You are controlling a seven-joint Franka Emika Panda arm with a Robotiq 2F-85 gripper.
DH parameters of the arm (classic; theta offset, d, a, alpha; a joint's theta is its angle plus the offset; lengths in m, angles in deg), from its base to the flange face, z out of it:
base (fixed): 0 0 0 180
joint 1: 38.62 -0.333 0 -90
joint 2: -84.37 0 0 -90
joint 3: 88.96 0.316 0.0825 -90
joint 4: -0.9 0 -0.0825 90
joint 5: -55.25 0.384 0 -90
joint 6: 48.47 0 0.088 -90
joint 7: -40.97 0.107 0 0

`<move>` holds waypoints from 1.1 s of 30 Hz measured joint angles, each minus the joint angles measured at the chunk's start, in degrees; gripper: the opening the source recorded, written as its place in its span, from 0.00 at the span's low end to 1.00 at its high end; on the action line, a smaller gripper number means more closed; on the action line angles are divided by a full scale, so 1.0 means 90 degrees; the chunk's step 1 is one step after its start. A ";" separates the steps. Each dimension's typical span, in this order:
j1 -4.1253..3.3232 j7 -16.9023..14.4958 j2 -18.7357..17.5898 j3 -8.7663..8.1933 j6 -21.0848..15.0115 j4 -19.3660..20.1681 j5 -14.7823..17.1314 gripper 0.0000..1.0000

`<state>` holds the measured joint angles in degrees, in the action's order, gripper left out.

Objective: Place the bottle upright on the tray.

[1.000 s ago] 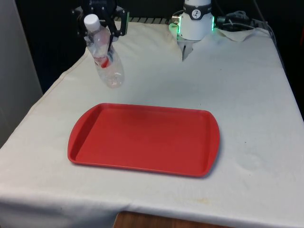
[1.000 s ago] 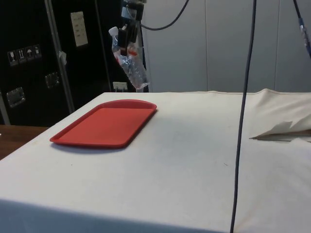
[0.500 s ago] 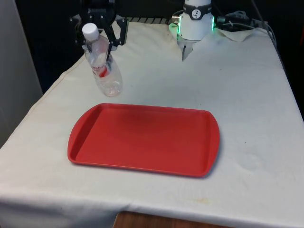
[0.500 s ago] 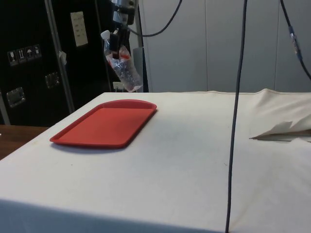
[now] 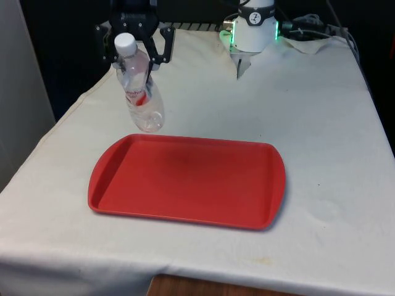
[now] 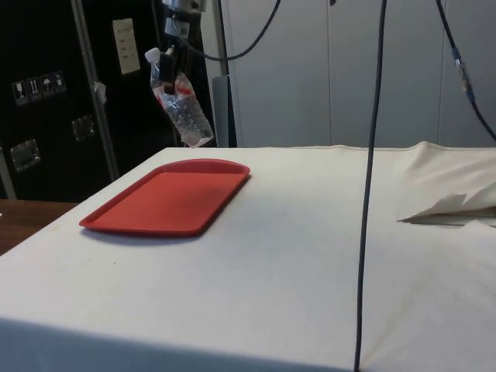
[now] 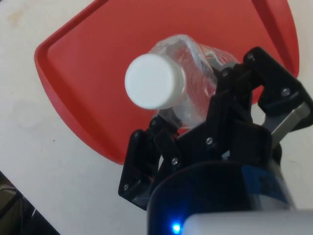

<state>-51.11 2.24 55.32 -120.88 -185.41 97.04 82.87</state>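
STEP: carrying to the tray | GRIPPER: clamped on the bottle's upper body, cap up | BOTTLE: in the air, tilted, base hanging over the tray's far edge, nothing touching | NEXT: bring it over the tray's middle, straighten it, lower until the base sits flat, then let go

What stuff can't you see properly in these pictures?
- The words on the bottle's red label: too small in the front and side views.
- The bottle's bottom: hidden by its own body and cap in the wrist view.
- The far corner of the red tray under the gripper: covered by the bottle and the gripper in the wrist view.
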 measured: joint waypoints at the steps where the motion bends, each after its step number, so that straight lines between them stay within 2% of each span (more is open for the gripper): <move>1: -0.0006 0.0013 0.0000 0.0006 0.0000 -0.0025 -0.0013 0.34; 6: -0.0051 0.0064 -0.0013 0.0076 0.0000 -0.0115 -0.0102 0.34; 14: -0.0076 0.0038 -0.0013 0.0108 -0.0006 -0.0134 -0.0121 0.34; 30: -0.0089 -0.0337 -0.0006 0.0178 -0.0051 -0.0153 -0.0134 0.34; 33: -0.0089 -0.0420 -0.0006 0.0178 -0.0057 -0.0153 -0.0248 0.34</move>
<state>-51.91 -1.54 55.27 -119.27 -185.93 95.66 80.64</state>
